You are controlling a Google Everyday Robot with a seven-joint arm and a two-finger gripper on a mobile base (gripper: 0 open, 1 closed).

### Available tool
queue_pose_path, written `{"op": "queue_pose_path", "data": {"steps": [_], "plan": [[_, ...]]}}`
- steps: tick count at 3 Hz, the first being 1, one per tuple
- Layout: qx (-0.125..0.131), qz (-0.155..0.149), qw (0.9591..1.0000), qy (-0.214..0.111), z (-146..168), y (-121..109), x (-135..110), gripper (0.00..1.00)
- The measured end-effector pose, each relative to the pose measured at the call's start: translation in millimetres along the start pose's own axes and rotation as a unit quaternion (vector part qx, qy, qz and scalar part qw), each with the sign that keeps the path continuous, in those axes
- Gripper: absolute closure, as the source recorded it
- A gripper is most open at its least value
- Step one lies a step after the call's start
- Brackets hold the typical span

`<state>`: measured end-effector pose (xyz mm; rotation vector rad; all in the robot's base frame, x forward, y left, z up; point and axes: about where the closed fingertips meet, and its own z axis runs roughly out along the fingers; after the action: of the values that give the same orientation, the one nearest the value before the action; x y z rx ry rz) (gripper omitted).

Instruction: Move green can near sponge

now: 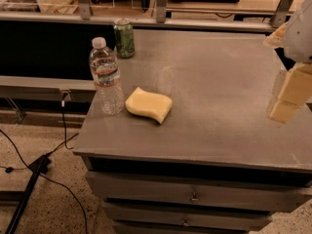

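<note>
The green can [124,38] stands upright in the upper left of the frame, at the far left corner of the grey tabletop [219,82]. Lower in the frame, a clear water bottle [106,77] stands upright by the tabletop's left edge, and the pale yellow sponge [149,104] lies flat just to its right. The can is well apart from the sponge. The hand [288,99] hangs at the right edge of the frame, far from all three; it is wide open.
</note>
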<state>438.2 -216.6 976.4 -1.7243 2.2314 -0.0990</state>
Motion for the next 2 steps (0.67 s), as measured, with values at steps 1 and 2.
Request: {"op": "queue_pose_path", "data": {"steps": [1, 2], "plan": [[0.005, 0.001, 1.0000, -0.004, -0.8, -6.0, -0.6, 0.00], [0.031, 0.008, 0.9991, -0.028, -4.4, -42.0, -3.9, 0.00]]}}
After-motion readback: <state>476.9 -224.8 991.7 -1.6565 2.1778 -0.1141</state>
